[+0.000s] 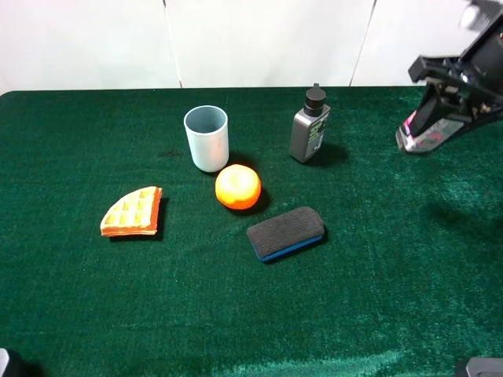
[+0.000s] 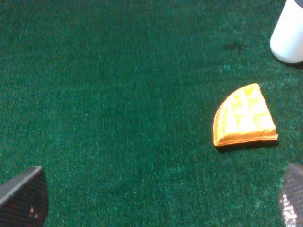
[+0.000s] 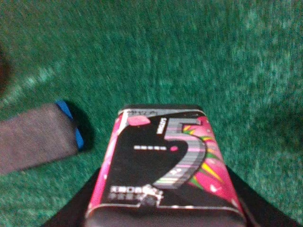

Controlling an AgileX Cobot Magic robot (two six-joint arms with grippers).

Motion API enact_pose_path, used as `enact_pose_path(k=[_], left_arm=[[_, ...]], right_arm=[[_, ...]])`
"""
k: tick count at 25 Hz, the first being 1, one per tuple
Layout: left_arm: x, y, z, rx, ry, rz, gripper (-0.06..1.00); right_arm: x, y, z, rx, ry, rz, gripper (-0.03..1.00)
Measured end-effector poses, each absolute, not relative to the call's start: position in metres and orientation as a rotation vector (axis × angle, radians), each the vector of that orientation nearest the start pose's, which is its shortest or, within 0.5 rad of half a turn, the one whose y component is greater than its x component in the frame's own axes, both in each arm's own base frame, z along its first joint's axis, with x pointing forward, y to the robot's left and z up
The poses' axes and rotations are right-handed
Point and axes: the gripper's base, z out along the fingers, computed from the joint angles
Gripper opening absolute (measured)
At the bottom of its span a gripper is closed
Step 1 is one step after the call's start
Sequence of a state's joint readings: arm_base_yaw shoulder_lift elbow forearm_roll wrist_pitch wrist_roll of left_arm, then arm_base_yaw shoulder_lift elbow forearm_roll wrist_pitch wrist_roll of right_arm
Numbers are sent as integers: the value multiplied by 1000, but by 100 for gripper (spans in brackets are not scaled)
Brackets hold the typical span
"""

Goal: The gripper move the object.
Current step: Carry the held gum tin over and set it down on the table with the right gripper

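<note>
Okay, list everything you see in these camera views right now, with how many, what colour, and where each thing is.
cup: one, pale blue, upright, far middle of the table.
tall bottle: one, grey with black cap, right of the cup.
orange: one, orange, just in front of the cup.
waffle wedge: one, yellow-orange, left of the orange.
eraser: one, dark grey top, blue base, front right of the orange.
small container: one, black and pink label, far right, in the right gripper.
table cloth: one, dark green, covers the table.
left gripper: one, dark fingertips wide apart, open above bare cloth near the waffle wedge.
right gripper: one, black, shut on the small container.
</note>
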State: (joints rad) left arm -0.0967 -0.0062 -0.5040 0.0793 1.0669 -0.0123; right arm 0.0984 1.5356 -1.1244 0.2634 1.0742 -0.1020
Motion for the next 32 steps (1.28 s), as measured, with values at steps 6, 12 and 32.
enact_pose_path(k=[6,12,32], left_arm=[[-6,7,278,82,2036,26,99],[-6,7,278,82,2036,26,99],[-6,7,278,82,2036,26,99]], right_arm=[[303,51,271,-124,2915,371,34],[328,55,267,-127,2922,379,34],[401,91,215,-223,2945,251,34]])
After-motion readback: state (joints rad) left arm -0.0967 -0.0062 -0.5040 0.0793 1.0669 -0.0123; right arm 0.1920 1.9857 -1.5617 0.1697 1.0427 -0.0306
